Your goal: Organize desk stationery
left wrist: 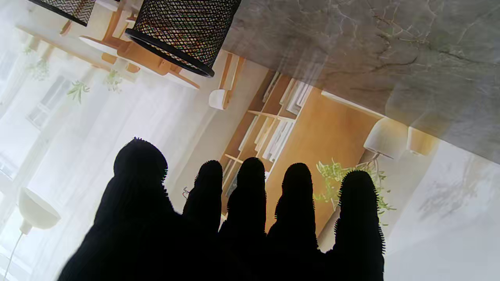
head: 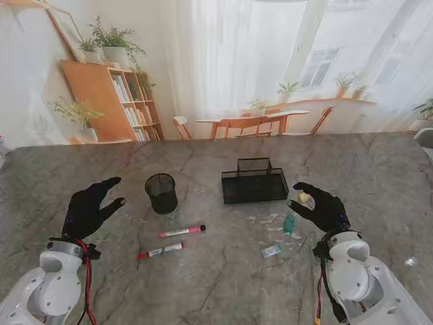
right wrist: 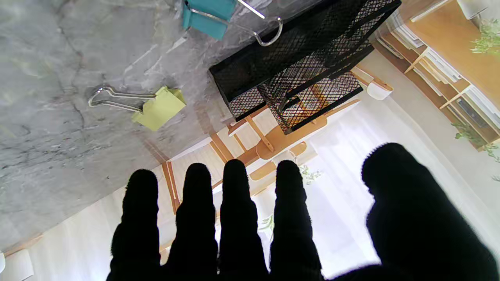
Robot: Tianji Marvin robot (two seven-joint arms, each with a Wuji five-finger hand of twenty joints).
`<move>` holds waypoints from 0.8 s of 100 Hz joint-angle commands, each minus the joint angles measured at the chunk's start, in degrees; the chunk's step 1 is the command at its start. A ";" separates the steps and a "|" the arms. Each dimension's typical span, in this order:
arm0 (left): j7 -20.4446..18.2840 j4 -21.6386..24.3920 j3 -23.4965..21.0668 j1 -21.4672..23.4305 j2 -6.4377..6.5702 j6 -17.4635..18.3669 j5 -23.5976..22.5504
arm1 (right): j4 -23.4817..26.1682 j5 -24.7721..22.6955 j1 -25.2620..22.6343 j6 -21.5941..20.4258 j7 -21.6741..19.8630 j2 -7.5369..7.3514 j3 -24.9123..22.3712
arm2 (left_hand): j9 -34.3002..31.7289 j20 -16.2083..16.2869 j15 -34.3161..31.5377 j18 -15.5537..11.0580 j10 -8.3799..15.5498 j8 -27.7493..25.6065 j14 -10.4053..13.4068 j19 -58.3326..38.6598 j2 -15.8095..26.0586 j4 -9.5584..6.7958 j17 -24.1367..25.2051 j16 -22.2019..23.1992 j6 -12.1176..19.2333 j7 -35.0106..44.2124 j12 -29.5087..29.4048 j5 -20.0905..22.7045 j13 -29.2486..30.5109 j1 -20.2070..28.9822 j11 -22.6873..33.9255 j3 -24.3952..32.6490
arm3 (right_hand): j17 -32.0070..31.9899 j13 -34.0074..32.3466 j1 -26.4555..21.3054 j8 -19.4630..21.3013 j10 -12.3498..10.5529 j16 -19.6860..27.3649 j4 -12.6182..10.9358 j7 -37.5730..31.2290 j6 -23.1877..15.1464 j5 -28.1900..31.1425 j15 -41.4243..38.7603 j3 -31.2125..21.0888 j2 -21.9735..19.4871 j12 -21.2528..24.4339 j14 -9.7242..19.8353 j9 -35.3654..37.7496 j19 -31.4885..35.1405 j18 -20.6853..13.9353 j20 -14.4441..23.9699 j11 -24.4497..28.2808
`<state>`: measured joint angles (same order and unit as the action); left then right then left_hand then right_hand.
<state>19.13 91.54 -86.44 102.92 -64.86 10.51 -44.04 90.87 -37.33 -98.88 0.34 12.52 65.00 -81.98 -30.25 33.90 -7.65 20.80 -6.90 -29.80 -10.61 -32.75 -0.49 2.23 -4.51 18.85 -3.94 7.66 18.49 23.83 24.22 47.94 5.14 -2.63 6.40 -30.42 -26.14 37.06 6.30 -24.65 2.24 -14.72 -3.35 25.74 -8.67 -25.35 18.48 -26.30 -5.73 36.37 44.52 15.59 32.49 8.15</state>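
We find our left hand (head: 91,206) over the grey table (head: 216,284), fingers spread and holding nothing; the left wrist view confirms the fingers (left wrist: 250,195) apart with nothing between them. Our right hand (head: 319,205) is likewise spread and empty, poised near a yellow clip (head: 306,198), which the right wrist view shows lying on the table, clear of the fingers (right wrist: 234,203). A teal clip (head: 289,224) lies just beside that hand, on its left, and a pale clip (head: 270,251) lies nearer to us. The round mesh cup (head: 162,192) stands upright left of the mesh tray (head: 254,184). Two markers, one pink (head: 181,231) and one red (head: 160,252), lie flat nearer to us than the cup.
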 commanded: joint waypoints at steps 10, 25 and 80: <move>0.10 0.37 0.06 0.47 -0.23 0.41 0.34 | -0.20 0.46 0.10 -0.03 -1.06 0.06 0.31 | 0.46 1.66 0.22 1.30 0.35 0.01 -0.04 -0.22 0.91 0.18 0.74 0.62 0.46 -0.53 0.68 -0.44 -0.85 -1.09 -0.24 0.40 | -0.25 -0.78 0.43 0.81 0.28 -0.62 0.35 -0.26 0.29 -0.03 -0.15 -0.90 -0.13 -1.21 0.01 0.44 0.94 0.68 0.98 0.43; 0.11 0.74 -0.02 0.76 -0.24 0.81 0.37 | -0.16 0.33 0.01 -0.18 -1.09 0.03 0.28 | 0.43 1.72 0.19 1.33 0.41 -0.01 -0.10 -0.26 0.98 0.18 0.71 0.65 0.54 -0.50 0.69 -0.35 -0.79 -1.07 -0.24 0.42 | -0.19 -0.84 0.37 0.83 0.28 -0.63 0.34 -0.28 0.32 0.04 -0.17 -0.84 -0.08 -1.24 -0.02 0.53 1.00 0.74 0.99 0.44; -1.48 1.44 0.90 0.39 -0.08 2.61 1.30 | -0.33 0.89 0.86 -0.54 -1.21 0.07 1.06 | 0.01 1.83 0.11 1.29 0.18 -0.10 -0.19 -0.39 1.06 0.20 0.68 0.73 0.36 -0.34 0.78 0.03 -0.66 -0.84 -0.09 0.41 | -0.17 -0.95 0.27 0.88 0.50 -0.66 0.31 -0.37 0.47 0.36 -0.21 -0.74 -0.14 -1.36 -0.09 0.87 1.19 0.84 0.97 0.52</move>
<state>18.51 92.19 -86.32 103.35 -64.83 12.36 -43.35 90.59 -36.69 -98.17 0.21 12.33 65.01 -81.10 -30.25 33.92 -7.65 20.81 -6.90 -29.80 -10.61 -32.75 -0.49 2.23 -4.51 18.92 -3.94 7.67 18.49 23.84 24.22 47.94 5.14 -2.63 6.40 -30.43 -26.19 37.06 6.63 -24.67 2.24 -14.72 -3.33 25.75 -8.67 -25.35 18.48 -26.91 -5.76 36.85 44.61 15.65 32.50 8.43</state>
